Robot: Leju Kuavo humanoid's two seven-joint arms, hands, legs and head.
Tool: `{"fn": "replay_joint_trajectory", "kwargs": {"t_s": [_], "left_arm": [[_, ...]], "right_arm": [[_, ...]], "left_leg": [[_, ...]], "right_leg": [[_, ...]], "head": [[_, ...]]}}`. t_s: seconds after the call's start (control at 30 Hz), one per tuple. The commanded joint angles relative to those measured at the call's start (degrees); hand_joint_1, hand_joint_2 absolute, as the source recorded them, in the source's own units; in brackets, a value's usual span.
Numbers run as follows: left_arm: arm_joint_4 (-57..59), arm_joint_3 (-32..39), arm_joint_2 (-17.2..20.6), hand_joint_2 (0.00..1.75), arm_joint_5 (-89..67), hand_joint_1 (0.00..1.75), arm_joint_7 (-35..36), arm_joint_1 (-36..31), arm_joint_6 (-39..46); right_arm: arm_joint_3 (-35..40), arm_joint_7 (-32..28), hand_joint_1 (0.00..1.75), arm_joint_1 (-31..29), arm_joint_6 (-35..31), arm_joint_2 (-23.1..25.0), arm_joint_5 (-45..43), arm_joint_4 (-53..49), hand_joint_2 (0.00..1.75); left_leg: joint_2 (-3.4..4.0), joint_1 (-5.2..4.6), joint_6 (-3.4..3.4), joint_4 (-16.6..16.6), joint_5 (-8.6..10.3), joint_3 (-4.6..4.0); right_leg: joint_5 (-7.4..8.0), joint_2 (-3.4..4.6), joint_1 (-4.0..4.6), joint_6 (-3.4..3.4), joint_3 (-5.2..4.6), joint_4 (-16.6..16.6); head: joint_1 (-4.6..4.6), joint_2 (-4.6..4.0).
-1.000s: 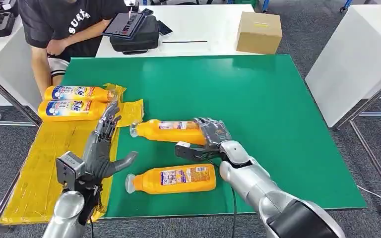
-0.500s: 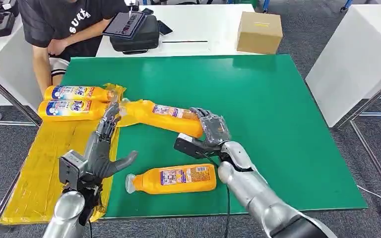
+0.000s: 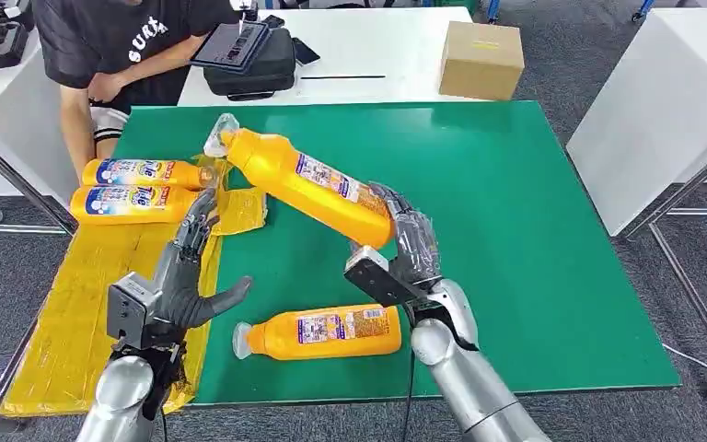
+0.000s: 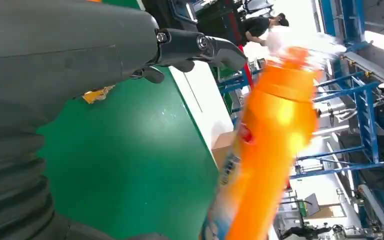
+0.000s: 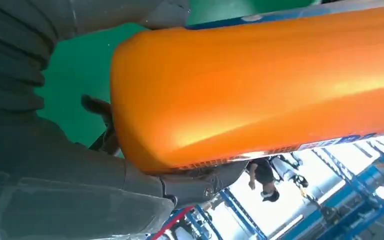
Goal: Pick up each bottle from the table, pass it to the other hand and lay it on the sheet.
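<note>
The right hand (image 3: 407, 250) clamps the base of an orange bottle (image 3: 306, 180) tilted above the green table (image 3: 515, 230), the left hand (image 3: 187, 276) waits with fingers apart, another bottle (image 3: 322, 332) lies near.

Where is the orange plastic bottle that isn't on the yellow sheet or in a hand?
In the head view, the orange plastic bottle lies on the green table near its front edge, between the left hand and right hand.
</note>
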Motion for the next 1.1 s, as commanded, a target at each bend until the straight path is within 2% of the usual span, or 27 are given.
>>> {"fn": "replay_joint_trajectory", "kwargs": {"t_s": [0.03,0.23,0.33,0.47,0.87,0.97,1.1], "left_arm": [[1.1,-0.7,-0.7,1.75,0.2,0.0,0.9,-2.3,-0.2],[1.2,-0.9,-0.9,1.75,0.7,0.0,1.2,-2.8,-0.7],[2.2,-1.8,-1.0,1.75,2.6,0.0,2.3,-4.1,-3.5],[2.6,-2.0,-1.0,1.75,3.0,0.0,2.6,-5.0,-4.0],[4.0,-2.1,-1.0,1.75,4.7,0.0,3.2,-6.2,-4.8],[4.4,-3.0,-0.5,1.75,6.7,0.0,3.5,-6.6,-6.8],[5.8,-3.1,-0.9,1.75,8.6,0.0,5.1,-8.0,-8.0]], "right_arm": [[-0.7,-5.7,1.75,-1.7,3.2,2.4,-8.4,1.7,1.75],[-0.3,-7.3,1.75,-3.0,4.8,3.3,-10.8,4.6,1.75],[-0.4,-10.3,1.75,-3.9,10.5,4.6,-16.4,8.1,1.75],[0.1,-12.6,1.75,-5.7,12.2,5.5,-18.1,12.8,1.75],[0.4,-13.9,1.75,-8.3,14.2,6.4,-19.9,18.6,1.75],[0.3,-14.0,1.75,-9.2,19.2,6.4,-22.7,20.9,1.75],[-0.2,-15.1,1.75,-10.4,20.3,6.8,-23.9,23.5,1.75]], "left_leg": [[0.03,0.03,-0.05,0.0,-0.03,0.02],[0.04,0.04,-0.05,0.0,-0.02,0.03],[0.02,0.04,-0.05,0.0,-0.01,0.03],[0.06,0.07,-0.09,0.0,-0.03,0.1],[0.01,0.07,-0.09,0.0,-0.03,0.13],[0.02,0.05,-0.07,0.0,-0.02,0.11],[0.02,0.08,-0.09,0.0,-0.03,0.13]], "right_leg": [[-0.02,-0.03,0.05,-0.15,0.04,0.0],[0.0,-0.02,0.06,-0.15,0.04,0.0],[0.0,-0.04,0.06,-0.16,0.04,0.0],[0.0,-0.04,0.1,-0.26,0.12,0.0],[-0.03,-0.09,0.11,-0.27,0.16,0.0],[-0.01,-0.06,0.08,-0.22,0.13,0.0],[-0.01,-0.08,0.12,-0.27,0.18,-0.1]], "head": [[0.0,0.0],[0.0,0.0],[0.0,0.02],[0.0,0.0],[0.0,0.0],[0.0,0.0],[0.0,0.02]]}}
